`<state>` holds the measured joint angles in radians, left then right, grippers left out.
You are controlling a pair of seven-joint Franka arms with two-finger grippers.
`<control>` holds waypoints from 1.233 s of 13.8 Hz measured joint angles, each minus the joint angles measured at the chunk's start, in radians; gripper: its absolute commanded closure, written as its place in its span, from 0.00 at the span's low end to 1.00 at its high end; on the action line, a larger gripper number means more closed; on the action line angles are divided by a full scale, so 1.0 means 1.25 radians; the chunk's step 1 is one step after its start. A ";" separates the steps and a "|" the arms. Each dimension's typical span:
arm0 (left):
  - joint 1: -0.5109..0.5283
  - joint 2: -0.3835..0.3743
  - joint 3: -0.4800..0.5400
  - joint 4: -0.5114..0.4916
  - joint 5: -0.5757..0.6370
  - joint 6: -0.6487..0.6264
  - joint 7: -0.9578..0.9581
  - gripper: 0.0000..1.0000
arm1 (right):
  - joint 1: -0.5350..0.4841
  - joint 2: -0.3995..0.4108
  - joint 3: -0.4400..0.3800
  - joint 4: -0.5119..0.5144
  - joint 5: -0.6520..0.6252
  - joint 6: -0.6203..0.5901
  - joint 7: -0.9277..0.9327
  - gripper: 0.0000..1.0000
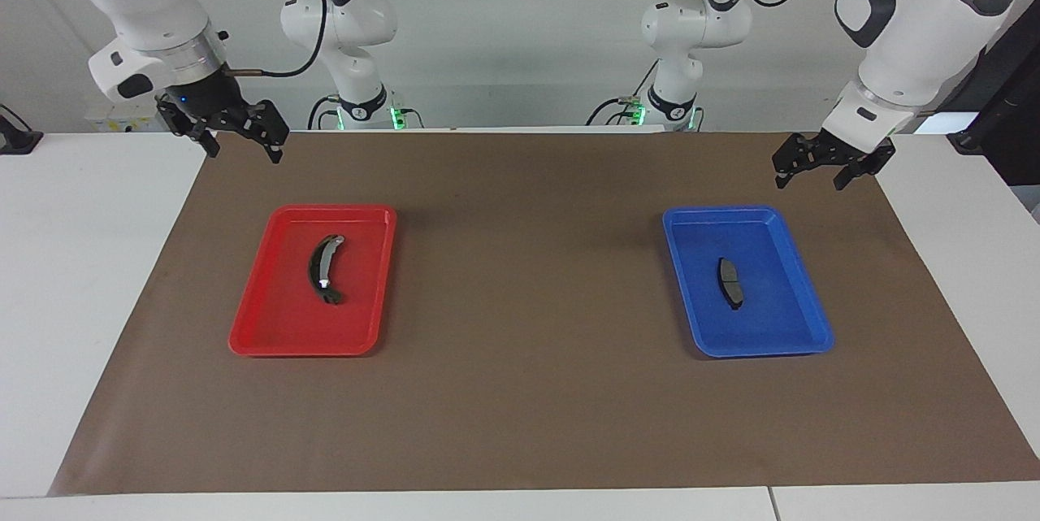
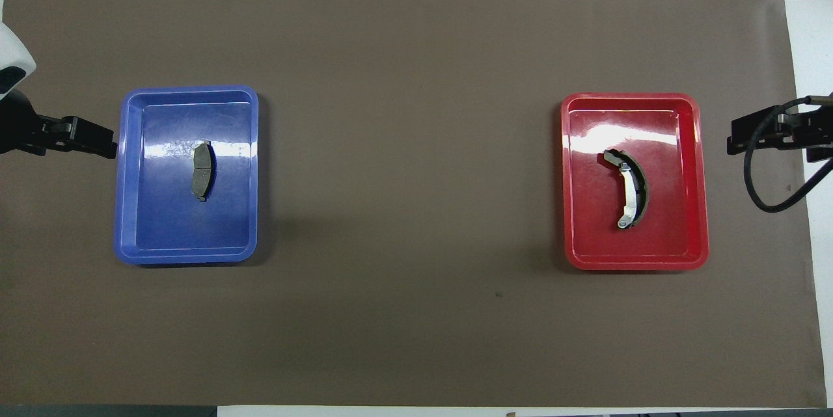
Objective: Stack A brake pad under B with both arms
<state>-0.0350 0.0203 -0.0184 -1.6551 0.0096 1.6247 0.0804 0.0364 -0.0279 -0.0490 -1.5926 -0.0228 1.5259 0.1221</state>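
Note:
The A brake pad [image 1: 730,283], short, flat and dark grey, lies in the blue tray [image 1: 800,334] toward the left arm's end; it also shows in the overhead view [image 2: 202,170]. B [image 1: 323,269], the long curved piece with silver spots, lies in the red tray [image 1: 260,326] toward the right arm's end, also in the overhead view [image 2: 628,189]. My left gripper [image 1: 810,182] hangs open and empty over the mat beside the blue tray [image 2: 133,235]. My right gripper [image 1: 244,154] hangs open and empty over the mat beside the red tray [image 2: 696,248].
A brown mat [image 1: 520,391] covers the white table [image 1: 73,261]. The two trays stand far apart with bare mat [image 2: 410,176] between them. The right arm's black cable [image 2: 758,189] loops over the mat's edge.

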 measured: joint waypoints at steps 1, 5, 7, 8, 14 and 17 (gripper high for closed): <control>0.000 0.000 0.000 0.000 0.000 0.002 0.000 0.00 | 0.000 0.000 0.000 0.000 0.000 0.000 0.000 0.00; 0.000 0.000 0.001 0.000 0.000 0.010 -0.001 0.00 | 0.000 -0.001 0.000 0.000 0.000 0.000 0.000 0.00; 0.000 0.000 0.000 -0.001 0.000 0.019 -0.001 0.00 | 0.000 -0.001 0.000 0.000 0.000 0.000 0.000 0.00; 0.000 0.000 0.000 -0.005 0.000 0.029 -0.001 0.00 | 0.000 -0.001 0.000 0.000 0.000 0.000 0.000 0.00; -0.002 -0.019 -0.003 -0.160 0.000 0.249 -0.003 0.00 | 0.000 -0.001 0.000 0.000 0.000 0.000 0.000 0.00; -0.006 -0.011 -0.003 -0.226 0.000 0.335 -0.004 0.00 | 0.000 -0.001 0.000 0.000 0.000 0.000 0.000 0.00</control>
<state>-0.0423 0.0066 -0.0227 -1.9382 0.0095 2.0429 0.0757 0.0359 -0.0288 -0.0492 -1.5924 -0.0228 1.5259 0.1221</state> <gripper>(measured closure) 0.000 0.000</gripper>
